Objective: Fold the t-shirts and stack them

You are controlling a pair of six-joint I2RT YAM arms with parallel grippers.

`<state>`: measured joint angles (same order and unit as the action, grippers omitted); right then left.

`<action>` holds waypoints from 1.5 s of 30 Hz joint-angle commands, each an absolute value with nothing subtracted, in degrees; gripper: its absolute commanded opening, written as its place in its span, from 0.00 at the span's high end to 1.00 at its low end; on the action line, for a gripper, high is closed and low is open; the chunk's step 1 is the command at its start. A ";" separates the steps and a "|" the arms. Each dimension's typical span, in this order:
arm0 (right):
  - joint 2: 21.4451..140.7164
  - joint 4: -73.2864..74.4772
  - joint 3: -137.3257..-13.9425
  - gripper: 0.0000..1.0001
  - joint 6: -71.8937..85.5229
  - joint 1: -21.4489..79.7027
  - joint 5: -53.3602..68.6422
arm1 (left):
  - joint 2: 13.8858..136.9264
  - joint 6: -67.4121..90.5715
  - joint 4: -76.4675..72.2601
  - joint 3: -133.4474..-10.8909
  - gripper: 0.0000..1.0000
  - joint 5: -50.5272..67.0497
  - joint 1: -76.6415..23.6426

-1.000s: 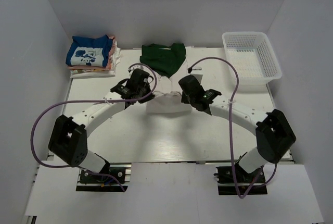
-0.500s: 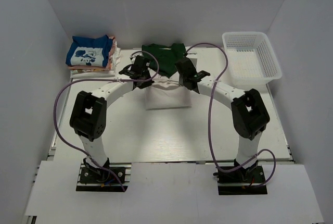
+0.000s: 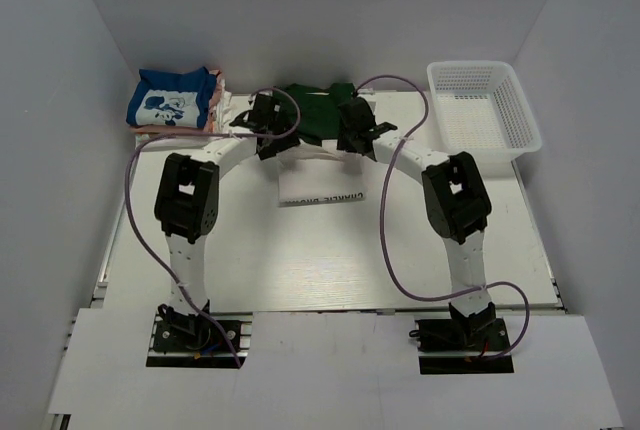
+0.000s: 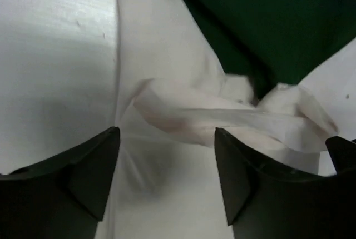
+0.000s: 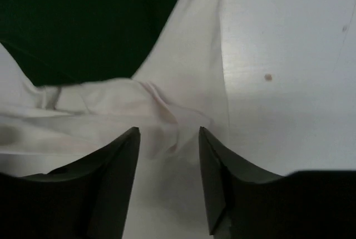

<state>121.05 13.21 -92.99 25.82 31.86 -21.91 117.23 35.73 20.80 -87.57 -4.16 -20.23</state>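
Observation:
A cream t-shirt [image 3: 318,180] lies folded mid-table, dark lettering along its near edge. Its far edge [image 4: 222,118] is rumpled, next to the dark green t-shirt [image 3: 312,110] behind it. My left gripper [image 3: 268,138] hovers over the cream shirt's far left corner, open, nothing between its fingers [image 4: 83,178]. My right gripper [image 3: 352,136] stands open over the far right corner, with cream cloth [image 5: 183,78] under its fingers [image 5: 222,183]. Green cloth fills part of the top of both wrist views [image 4: 267,22] [image 5: 83,16]. A blue t-shirt [image 3: 172,102] with a white print tops a folded stack at the back left.
A white mesh basket [image 3: 520,115] stands at the back right. Purple cables [image 3: 405,85] arch over both arms. Bare white table [image 3: 330,260] lies between the cream shirt and the arm bases. White walls close in the back and sides.
Both grippers moved toward the back with the cream shirt's edge, folding it over, then opened and let the cloth go. The lettering now shows at the near edge.

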 commanded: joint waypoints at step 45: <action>101.51 1.85 -56.34 0.16 34.01 27.07 1.58 | 102.39 34.01 9.76 -52.90 0.64 15.91 -18.72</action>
